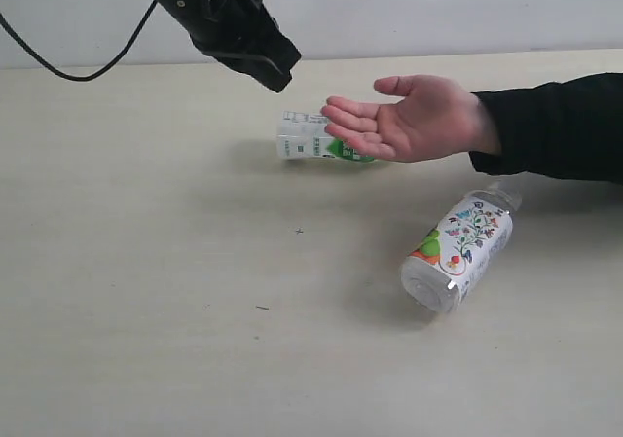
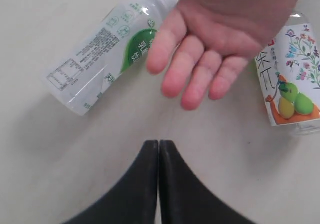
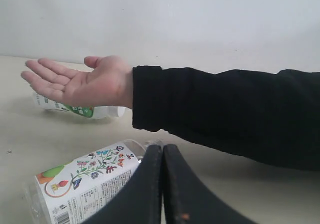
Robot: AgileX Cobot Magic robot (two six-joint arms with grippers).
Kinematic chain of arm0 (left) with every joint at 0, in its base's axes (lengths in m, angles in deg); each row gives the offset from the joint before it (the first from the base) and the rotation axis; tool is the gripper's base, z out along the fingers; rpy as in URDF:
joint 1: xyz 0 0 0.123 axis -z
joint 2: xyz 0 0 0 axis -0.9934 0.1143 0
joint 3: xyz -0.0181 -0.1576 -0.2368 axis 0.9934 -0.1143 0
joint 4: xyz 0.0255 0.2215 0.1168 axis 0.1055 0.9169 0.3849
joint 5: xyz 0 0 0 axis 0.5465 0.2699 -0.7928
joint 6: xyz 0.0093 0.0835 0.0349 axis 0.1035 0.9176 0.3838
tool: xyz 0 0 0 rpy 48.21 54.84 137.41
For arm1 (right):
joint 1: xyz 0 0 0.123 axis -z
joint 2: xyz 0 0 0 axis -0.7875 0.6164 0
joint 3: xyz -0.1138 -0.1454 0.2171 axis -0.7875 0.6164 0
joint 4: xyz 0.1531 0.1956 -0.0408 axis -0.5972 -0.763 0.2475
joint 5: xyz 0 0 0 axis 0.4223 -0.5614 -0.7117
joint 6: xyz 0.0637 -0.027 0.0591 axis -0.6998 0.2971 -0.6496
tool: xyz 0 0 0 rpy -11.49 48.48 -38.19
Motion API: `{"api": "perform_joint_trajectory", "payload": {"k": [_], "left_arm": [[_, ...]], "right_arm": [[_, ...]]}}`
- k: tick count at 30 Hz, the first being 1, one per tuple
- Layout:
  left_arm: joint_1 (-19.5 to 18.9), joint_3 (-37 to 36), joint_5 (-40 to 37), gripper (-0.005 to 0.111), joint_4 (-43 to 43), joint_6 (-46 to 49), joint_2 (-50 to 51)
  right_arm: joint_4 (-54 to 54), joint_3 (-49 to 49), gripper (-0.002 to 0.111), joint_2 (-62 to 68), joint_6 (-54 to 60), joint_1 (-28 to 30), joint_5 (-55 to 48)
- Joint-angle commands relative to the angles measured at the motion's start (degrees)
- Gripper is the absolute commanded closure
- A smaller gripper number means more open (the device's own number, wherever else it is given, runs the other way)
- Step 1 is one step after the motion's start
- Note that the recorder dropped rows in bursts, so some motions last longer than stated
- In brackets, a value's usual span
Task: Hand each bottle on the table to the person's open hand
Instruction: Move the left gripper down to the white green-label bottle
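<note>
The left claw (image 1: pixel 275 75) is black, and its two fingers (image 2: pixel 150 184) are pressed together along their whole length with nothing between them. It hangs in the air above the pale beige counter (image 1: pixel 146 310), just beyond the fingertips of the person's open hand (image 1: pixel 419 116) and a little higher than them. A black cable (image 1: pixel 78 67) runs away from the arm on the side far from the hand.

The right claw (image 3: pixel 162 151) is also pressed together, finger against finger, and it grips nothing. It points toward the forearm behind the hand.

The hand is bare and palm up with the fingers extended, held above the counter. A black long sleeve (image 1: pixel 555 126) covers the arm from the wrist.

The white plastic bottle with the green label (image 1: pixel 311 137) lies on its side on the counter, partly under the fingers of the hand. I cannot tell whether the hand touches it.

The white plastic bottle with the floral label (image 1: pixel 458 252) also lies on its side on the counter, on the wrist side of the hand and apart from it, below the sleeve in the exterior view.
</note>
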Motion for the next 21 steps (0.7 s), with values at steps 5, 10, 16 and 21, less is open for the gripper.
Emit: {"api": "perform_joint_trajectory", "payload": {"k": [5, 10, 16, 21], "left_arm": [[-0.1, -0.2, 7.1, 0.104, 4.0, 2.5, -0.5], [-0.1, -0.2, 20.1, 0.104, 9.9, 7.9, -0.3], [-0.1, 1.7, 23.1, 0.104, 15.2, 14.7, 0.9], [-0.1, 10.4, 13.8, 0.104, 15.2, 17.4, 6.7]], "right_arm": [[-0.2, 0.3, 0.108, -0.3, 0.2, 0.2, 0.3], [-0.2, 0.3, 0.108, -0.3, 0.2, 0.2, 0.3], [-0.2, 0.3, 0.108, -0.3, 0.2, 0.2, 0.3], [-0.2, 0.3, 0.108, -0.3, 0.2, 0.2, 0.3]]}}
